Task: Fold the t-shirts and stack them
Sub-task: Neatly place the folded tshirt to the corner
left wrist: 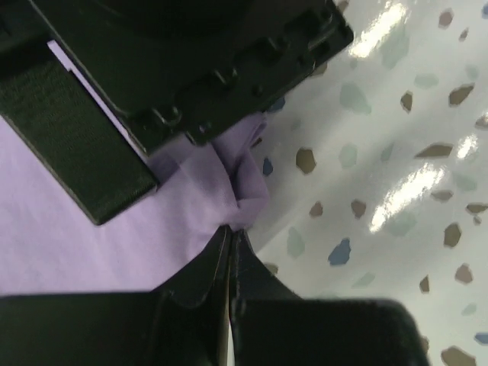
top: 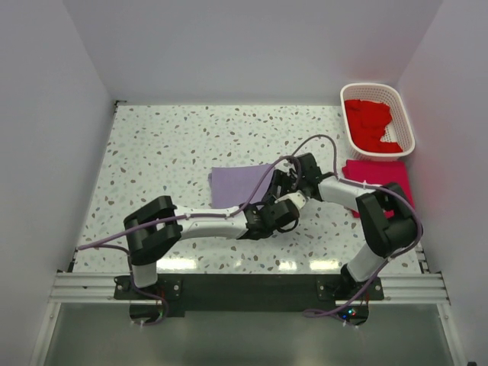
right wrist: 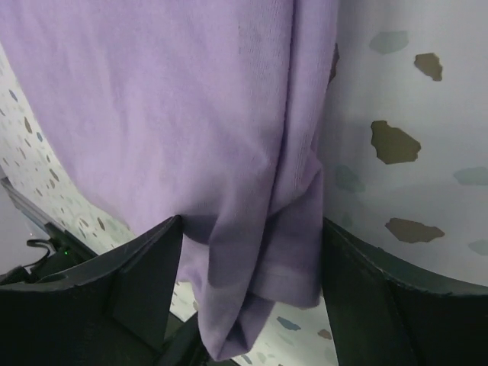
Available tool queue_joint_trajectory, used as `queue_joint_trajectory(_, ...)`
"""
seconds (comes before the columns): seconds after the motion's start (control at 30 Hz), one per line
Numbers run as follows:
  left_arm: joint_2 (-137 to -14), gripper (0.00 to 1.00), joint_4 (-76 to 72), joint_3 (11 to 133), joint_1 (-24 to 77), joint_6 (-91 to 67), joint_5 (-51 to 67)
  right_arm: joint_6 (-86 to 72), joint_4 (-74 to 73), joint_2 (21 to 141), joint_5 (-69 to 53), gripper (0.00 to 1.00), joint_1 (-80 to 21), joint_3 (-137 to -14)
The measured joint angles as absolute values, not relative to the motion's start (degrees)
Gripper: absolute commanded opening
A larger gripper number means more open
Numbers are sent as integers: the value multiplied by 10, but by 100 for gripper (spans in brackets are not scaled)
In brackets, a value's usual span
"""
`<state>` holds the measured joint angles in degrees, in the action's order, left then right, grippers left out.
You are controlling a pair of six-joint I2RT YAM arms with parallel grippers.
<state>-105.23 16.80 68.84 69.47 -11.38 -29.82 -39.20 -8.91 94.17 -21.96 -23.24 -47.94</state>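
A lavender t-shirt (top: 238,184) lies partly folded in the middle of the table. My left gripper (top: 279,214) is at its near right corner, shut on a bunched bit of the lavender cloth (left wrist: 242,200), jaws pressed together at the tip (left wrist: 231,233). My right gripper (top: 293,181) is over the shirt's right edge, just beyond the left one. Its jaws stand wide apart with a folded edge of the shirt (right wrist: 259,252) hanging between them, not pinched. A folded red shirt (top: 379,183) lies at the right.
A white basket (top: 406,122) holding red shirts (top: 371,122) stands at the back right, just behind the folded red shirt. White walls close in the speckled table (top: 168,152) on three sides. The right gripper's black body (left wrist: 191,69) fills the top of the left wrist view.
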Motion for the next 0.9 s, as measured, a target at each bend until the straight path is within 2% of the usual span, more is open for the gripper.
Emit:
queue_joint_trajectory(0.1, -1051, 0, 177, 687, 694, -116, -297, -398, -81, 951, -218, 63, -251, -481)
queue_joint_trajectory(0.17, -1051, 0, 182, 686, 694, -117, -294, -399, -80, 955, -215, 53, -256, -483)
queue_joint_trajectory(0.2, -1051, 0, 185, 686, 694, -119, -291, -400, -81, 959, -211, 46, -258, -485)
queue_joint_trajectory(0.37, -1051, 0, 190, 685, 689, -127, -278, -392, -89, 979, -198, 29, -269, -506)
queue_joint_trajectory(0.4, -1051, 0, 190, 685, 688, -128, -274, -389, -92, 981, -196, 19, -271, -510)
queue_joint_trajectory(0.47, -1050, 0, 189, 685, 688, -129, -268, -382, -95, 983, -194, 9, -272, -517)
queue_joint_trajectory(0.5, -1049, 3, 188, 684, 688, -130, -266, -378, -96, 983, -192, 0, -273, -519)
queue_joint_trajectory(0.6, -1043, 13, 185, 677, 688, -130, -256, -368, -102, 983, -189, 0, -276, -519)
queue_joint_trajectory(0.7, -1035, 32, 195, 676, 688, -140, -241, -356, -110, 982, -179, 0, -279, -520)
queue_joint_trajectory(0.8, -1017, 45, 220, 676, 685, -155, -227, -333, -133, 976, -159, 0, -282, -526)
queue_joint_trajectory(0.83, -1004, 52, 229, 676, 683, -161, -222, -322, -143, 972, -151, 0, -282, -529)
queue_joint_trajectory(0.9, -972, 59, 263, 688, 668, -174, -204, -298, -180, 959, -131, 0, -280, -539)
